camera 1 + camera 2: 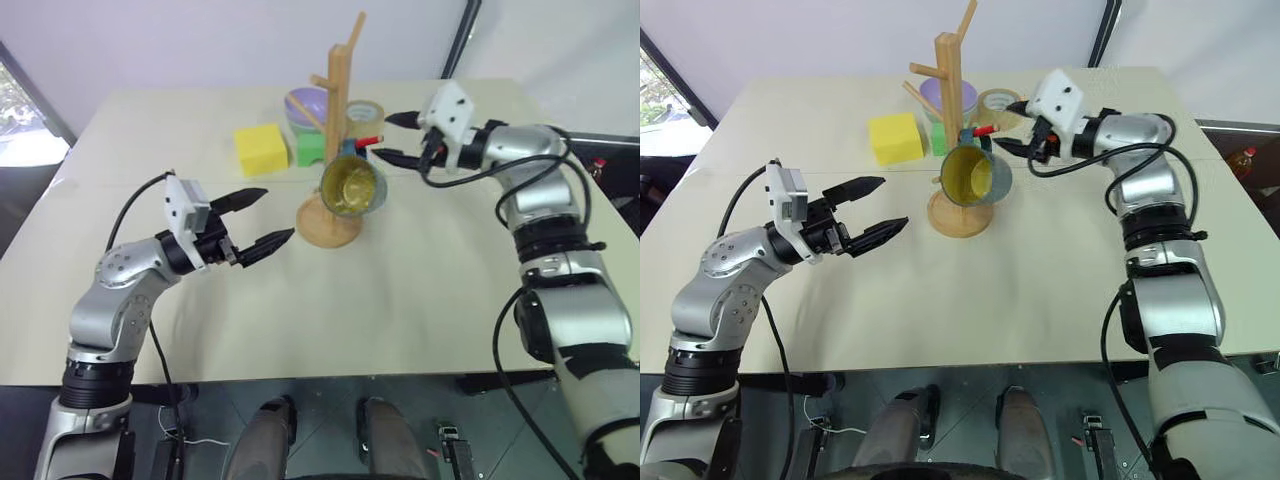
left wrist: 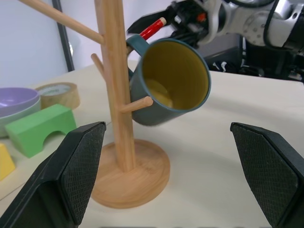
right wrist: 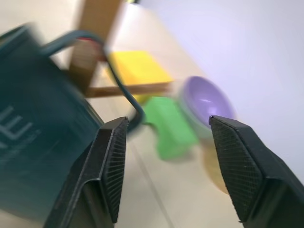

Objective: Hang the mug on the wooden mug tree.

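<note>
The teal mug [image 1: 352, 187] with a yellow inside hangs tilted on the wooden mug tree [image 1: 340, 90], its handle looped over a low peg and its mouth facing me. My right gripper [image 1: 381, 136] is open just to the right of the mug, close to the handle and holding nothing. In the right wrist view the handle [image 3: 124, 90] sits over the peg, ahead of the spread fingers. My left gripper [image 1: 278, 213] is open and empty, hovering left of the tree's round base [image 1: 328, 226]. The left wrist view shows the mug [image 2: 168, 80] and the post [image 2: 114, 71].
Behind the tree sit a yellow block [image 1: 260, 148], a green block [image 1: 310, 150], a purple bowl [image 1: 306, 103] and a tape roll [image 1: 365, 118]. The beige table [image 1: 420, 300] stretches toward me.
</note>
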`<state>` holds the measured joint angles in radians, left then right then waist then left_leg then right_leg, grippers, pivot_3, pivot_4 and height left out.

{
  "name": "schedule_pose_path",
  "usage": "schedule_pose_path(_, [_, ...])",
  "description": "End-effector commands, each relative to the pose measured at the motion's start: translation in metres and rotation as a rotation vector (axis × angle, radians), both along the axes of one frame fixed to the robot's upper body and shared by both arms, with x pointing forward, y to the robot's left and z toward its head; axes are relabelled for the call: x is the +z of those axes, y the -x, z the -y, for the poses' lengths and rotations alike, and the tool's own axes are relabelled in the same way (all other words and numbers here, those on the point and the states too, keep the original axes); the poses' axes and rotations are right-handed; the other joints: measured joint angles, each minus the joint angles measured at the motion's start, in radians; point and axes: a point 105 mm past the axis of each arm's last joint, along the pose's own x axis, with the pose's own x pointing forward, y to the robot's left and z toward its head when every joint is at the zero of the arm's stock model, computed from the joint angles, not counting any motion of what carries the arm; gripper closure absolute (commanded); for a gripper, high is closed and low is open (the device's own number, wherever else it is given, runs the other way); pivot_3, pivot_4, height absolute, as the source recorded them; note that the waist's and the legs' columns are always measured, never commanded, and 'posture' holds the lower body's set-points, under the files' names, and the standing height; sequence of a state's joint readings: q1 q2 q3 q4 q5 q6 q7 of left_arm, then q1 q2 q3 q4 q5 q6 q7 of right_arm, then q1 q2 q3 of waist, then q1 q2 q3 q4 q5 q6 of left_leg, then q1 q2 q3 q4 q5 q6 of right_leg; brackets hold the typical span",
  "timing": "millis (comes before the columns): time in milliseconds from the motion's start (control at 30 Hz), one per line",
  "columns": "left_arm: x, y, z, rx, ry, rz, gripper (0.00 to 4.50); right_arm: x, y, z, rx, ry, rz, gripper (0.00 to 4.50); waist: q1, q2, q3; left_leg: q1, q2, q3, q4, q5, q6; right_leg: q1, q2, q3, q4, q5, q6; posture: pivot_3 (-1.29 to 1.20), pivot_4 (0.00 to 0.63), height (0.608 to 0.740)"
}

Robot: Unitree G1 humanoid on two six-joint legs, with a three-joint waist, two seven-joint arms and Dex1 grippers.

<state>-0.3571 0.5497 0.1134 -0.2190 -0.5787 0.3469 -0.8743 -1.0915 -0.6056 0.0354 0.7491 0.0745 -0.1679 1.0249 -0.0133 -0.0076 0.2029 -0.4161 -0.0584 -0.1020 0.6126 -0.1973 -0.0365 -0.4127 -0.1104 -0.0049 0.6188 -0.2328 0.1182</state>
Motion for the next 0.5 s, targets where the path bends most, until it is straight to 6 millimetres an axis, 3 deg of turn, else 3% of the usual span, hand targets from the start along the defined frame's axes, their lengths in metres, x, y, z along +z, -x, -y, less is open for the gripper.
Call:
schedule_pose_path(33, [0.010,-0.003,-0.011,0.074,0.031,0.029,0.00,0.023,0.009,0.031,-0.072,-0.136,0.094,1.63,-0.001,0.000,0.000,0.000,0.000,0.000,0.000,0.000,0.000,0.000,0.000,0.000,0.000,0.000,0.000,0.00,0.150,0.740])
schedule_pose_path(100, [0.004,-0.011,-0.022,0.163,0.037,0.016,0.00,0.019,0.013,0.049,-0.133,-0.210,0.098,1.63,-0.001,0.000,0.000,0.000,0.000,0.000,0.000,0.000,0.000,0.000,0.000,0.000,0.000,0.000,0.000,0.00,0.150,0.740])
schedule_pose_path(233, [-0.019,-0.025,-0.055,0.400,0.059,-0.019,0.00,-0.020,0.024,0.073,-0.262,-0.381,0.048,1.63,-0.003,0.000,0.000,0.004,0.001,0.001,-0.001,0.000,0.000,0.003,0.000,0.001,0.001,0.000,0.000,0.00,0.150,0.740])
schedule_pose_path(433, [-0.057,-0.027,-0.093,0.638,0.131,-0.107,0.00,-0.095,0.047,0.062,-0.342,-0.506,-0.095,1.63,-0.004,0.000,0.000,0.007,0.002,0.003,0.000,0.000,0.000,0.004,0.000,0.002,0.003,0.000,-0.001,0.00,0.150,0.740])
schedule_pose_path(500, [-0.070,-0.025,-0.100,0.680,0.125,-0.132,0.00,-0.112,0.051,0.055,-0.364,-0.535,-0.136,1.63,-0.003,0.000,0.000,0.008,0.002,0.003,0.001,0.000,0.000,0.004,0.000,0.002,0.003,0.000,-0.004,0.00,0.150,0.740])
